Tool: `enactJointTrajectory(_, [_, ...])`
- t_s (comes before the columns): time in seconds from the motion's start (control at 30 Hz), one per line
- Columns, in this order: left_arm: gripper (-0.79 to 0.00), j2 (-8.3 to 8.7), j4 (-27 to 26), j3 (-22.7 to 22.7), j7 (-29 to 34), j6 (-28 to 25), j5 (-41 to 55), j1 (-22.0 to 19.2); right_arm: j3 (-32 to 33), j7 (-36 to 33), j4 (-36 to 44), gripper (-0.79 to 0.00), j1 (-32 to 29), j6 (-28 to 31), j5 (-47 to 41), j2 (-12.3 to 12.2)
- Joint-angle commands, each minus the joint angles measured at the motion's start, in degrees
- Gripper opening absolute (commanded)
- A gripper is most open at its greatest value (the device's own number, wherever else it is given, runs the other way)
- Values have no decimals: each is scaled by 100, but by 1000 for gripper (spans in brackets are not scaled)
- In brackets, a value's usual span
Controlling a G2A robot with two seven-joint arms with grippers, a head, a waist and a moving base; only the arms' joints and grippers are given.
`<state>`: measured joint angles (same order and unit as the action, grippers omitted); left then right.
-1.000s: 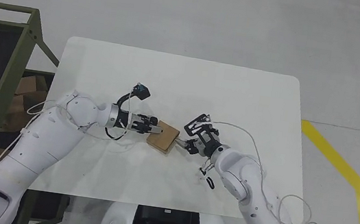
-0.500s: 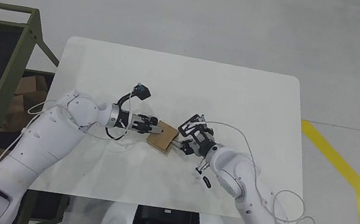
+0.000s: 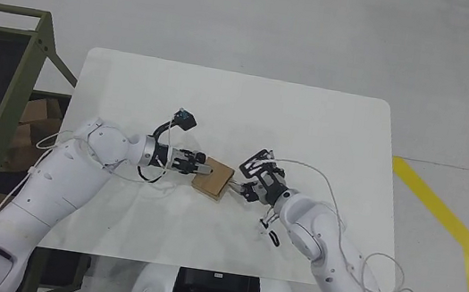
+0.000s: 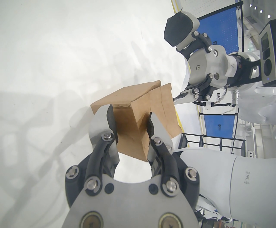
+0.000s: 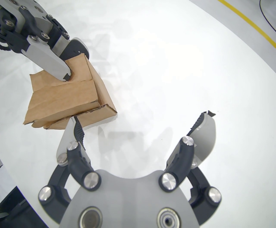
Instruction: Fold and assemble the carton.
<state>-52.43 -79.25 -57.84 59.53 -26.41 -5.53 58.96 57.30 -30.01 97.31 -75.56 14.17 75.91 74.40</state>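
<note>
Centrally, the carton (image 3: pixel 213 179) rests on a white table (image 3: pixel 310 121), grey floor (image 3: pixel 235 11) around.

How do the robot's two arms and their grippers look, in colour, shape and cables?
The left arm and the right arm have smooth, rounded white shells, with thin white cables looping beside them. The left gripper and the right gripper are alike: a grey metal base plate, black linkages with silver bolts, and two pale grey fingers with black ribbed pads.
</note>
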Motion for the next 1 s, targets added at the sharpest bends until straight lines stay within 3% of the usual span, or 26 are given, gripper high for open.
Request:
enactJointTrajectory(0.0, [-480,-1,5,-1,-6,-8,-5,-2,70,116,69,0,-58,-63,-50,-8])
enactJointTrajectory(0.27, [-483,-12,37,23,13,-3,-3,-27,30,527,296,0,-173,-185,52,-5])
enactJointTrajectory(0.97, [-483,-26,26,43,22,14,-32,-52,-352,-13,-224,0,267,85,174,74])
